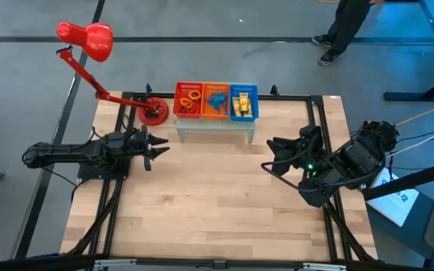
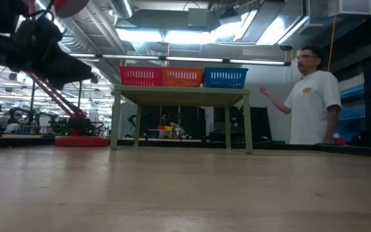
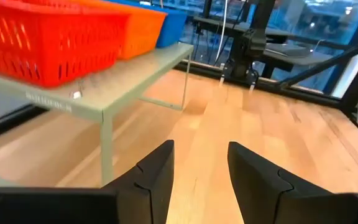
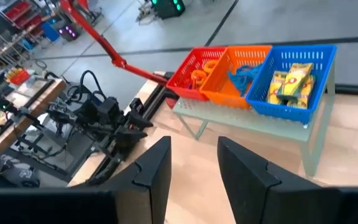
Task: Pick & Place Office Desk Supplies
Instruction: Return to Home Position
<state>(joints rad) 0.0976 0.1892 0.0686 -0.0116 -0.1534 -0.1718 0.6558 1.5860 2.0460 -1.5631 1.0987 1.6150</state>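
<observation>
Evidently nothing needs grasping: the yellow packets, blue loops and bands lie in the baskets on the shelf at the bench's far edge. Left jaws and right jaws both hang released and empty, flanking it, with the left seemingly nearer.

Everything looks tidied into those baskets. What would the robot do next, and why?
Probably just draw both arms back to rest. The left gripper and right gripper are open and empty, and the band loops and yellow packets lie in the baskets on the small shelf; I see nothing loose on the table.
</observation>
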